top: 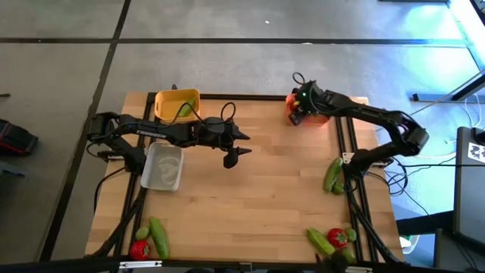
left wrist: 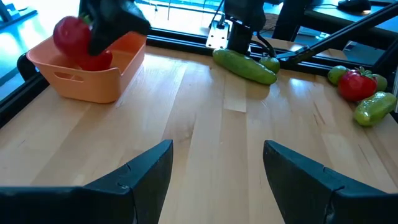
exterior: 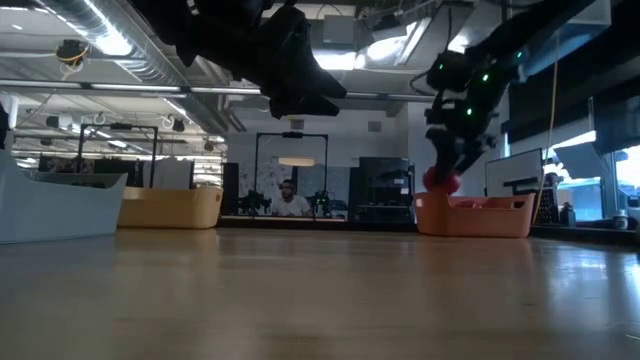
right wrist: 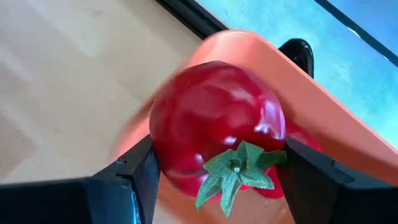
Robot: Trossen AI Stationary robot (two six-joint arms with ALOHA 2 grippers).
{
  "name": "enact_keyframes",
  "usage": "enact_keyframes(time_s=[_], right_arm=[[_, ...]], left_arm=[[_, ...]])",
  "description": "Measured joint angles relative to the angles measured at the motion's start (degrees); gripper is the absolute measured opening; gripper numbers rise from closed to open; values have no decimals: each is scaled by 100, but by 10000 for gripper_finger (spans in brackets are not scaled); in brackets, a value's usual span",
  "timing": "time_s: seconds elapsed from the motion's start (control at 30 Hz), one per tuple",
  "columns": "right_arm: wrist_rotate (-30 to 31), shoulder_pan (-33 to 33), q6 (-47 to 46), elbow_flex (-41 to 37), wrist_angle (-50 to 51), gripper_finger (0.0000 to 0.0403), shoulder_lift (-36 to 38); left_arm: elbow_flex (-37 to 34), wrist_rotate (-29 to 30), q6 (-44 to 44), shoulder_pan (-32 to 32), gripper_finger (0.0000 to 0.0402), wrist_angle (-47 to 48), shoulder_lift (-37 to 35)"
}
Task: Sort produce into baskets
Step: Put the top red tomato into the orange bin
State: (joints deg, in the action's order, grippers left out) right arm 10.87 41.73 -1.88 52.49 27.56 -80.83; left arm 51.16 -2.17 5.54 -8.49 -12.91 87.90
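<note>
My right gripper [top: 298, 110] is shut on a round red piece of produce with a green top [right wrist: 217, 124]. It holds it above the orange basket [top: 318, 119] at the table's far right. Another red piece [left wrist: 96, 61] lies in that basket. My left gripper [top: 233, 148] hangs open over the middle of the table, with nothing between its fingers [left wrist: 149, 168]. A yellow basket [top: 176, 105] with a green piece inside stands at the far left. The whitish tray [top: 163, 167] sits nearer, on the left. My right gripper pinches the red piece by its two opposite round sides [right wrist: 163, 149] between the two fingers. The fingers slant down from the table's right. The piece's green top [right wrist: 239, 169] faces the wrist. It hangs clear above the orange basket's rim [exterior: 470, 205].
Loose produce lies at the table's edges: a green cucumber [top: 332, 174] at the right rail, red and green pieces at the near right [top: 337, 239] and at the near left [top: 150, 241]. Black rails frame the board. The wooden middle is bare.
</note>
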Motion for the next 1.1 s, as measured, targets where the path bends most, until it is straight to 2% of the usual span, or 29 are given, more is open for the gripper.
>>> enact_keyframes(time_s=[0.33, 0.7, 1.1], right_arm=[[77, 460, 340, -3, -506, 250, -802], [600, 534, 648, -4, -240, 250, -838], [643, 530, 671, -4, -54, 251, -1078]], left_arm=[[0, 0, 4, 0, 245, 0, 0], [0, 0, 37, 0, 245, 13, 0], [0, 0, 33, 0, 245, 26, 0]])
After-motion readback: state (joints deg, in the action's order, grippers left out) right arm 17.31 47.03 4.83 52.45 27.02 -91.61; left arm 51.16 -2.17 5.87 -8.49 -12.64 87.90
